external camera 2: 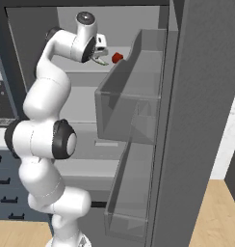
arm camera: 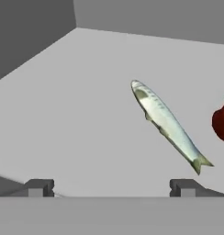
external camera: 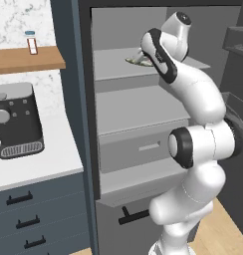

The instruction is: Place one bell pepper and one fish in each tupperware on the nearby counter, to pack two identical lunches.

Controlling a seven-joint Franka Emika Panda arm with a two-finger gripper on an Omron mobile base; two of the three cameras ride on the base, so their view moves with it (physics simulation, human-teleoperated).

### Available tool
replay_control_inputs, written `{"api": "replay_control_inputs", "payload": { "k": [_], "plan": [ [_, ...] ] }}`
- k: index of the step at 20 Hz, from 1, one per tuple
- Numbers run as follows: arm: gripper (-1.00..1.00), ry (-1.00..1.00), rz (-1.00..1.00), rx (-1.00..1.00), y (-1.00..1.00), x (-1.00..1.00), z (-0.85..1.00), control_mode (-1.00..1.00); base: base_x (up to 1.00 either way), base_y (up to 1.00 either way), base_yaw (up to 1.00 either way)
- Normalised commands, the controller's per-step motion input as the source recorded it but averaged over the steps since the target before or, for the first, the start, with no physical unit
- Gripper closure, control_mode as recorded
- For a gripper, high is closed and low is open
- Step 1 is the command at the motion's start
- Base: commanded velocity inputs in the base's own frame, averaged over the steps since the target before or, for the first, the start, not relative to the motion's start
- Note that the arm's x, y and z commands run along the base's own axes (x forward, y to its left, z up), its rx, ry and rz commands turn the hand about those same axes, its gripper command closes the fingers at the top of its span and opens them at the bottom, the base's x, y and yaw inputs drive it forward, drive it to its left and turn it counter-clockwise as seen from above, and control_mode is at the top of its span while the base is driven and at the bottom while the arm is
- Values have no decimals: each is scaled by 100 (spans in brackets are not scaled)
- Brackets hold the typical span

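End effector (arm camera: pixel 111 187), jaws wide and empty, hovers just before the fish (arm camera: pixel 166 123), red bell pepper (arm camera: pixel 222 122) beside.

- Fish (arm camera: pixel 166 123): silvery white body, olive-green back and fins.
- Bell pepper (arm camera: pixel 222 122): deep red, dark green stem.
- Fridge shelf (arm camera: pixel 86 114): plain light grey.
- Arm (external camera: pixel 203 99): white, with black joints.
- Coffee machine (external camera: pixel 16 119): dark grey, silver top.
- Counter (external camera: pixel 39 164): white, over blue-grey drawers with black handles.
- Wall shelf (external camera: pixel 26 59): brown wood.
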Motion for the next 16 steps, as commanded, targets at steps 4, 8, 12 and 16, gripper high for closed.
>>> {"api": "replay_control_inputs", "payload": {
  "k": [4,8,12,16],
  "plan": [
    [-100,11,0,0,0,32,-27,-100,0,0,0],
    [-100,12,1,-1,0,57,-66,-100,0,0,0],
    [-100,3,3,0,0,47,-27,-100,0,0,0],
    [-100,0,6,0,0,3,2,-100,0,0,0]
  ]
}}
